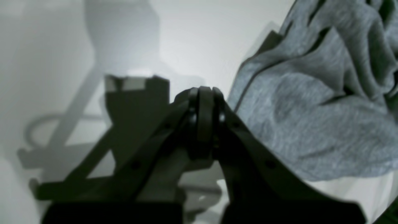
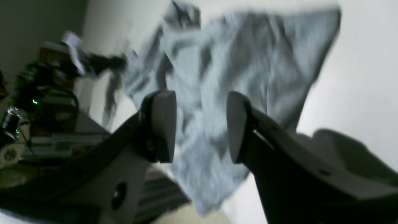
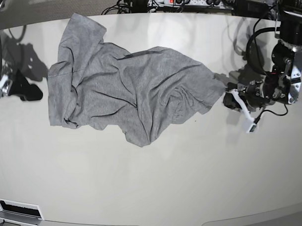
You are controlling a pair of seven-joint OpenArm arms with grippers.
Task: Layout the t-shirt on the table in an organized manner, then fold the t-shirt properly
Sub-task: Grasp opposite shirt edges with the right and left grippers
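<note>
The heather-grey t-shirt [image 3: 135, 88] lies crumpled and partly spread on the off-white table [image 3: 158, 182], with no lettering showing. My left gripper [image 3: 229, 99] sits just right of the shirt's right tip. In the left wrist view it [image 1: 203, 93] is shut with nothing between the fingers, and the shirt [image 1: 311, 109] bunches beside it on the right. My right gripper [image 3: 31, 91] is near the shirt's left edge, apart from it. In the right wrist view it [image 2: 199, 127] is open and empty, with the blurred shirt [image 2: 233, 62] beyond it.
A power strip and cables [image 3: 187, 0] run along the table's back edge. A white fitting [image 3: 18, 212] sits at the front left corner. The table's curved front edge [image 3: 170, 225] is at the bottom. Bare tabletop lies in front of the shirt.
</note>
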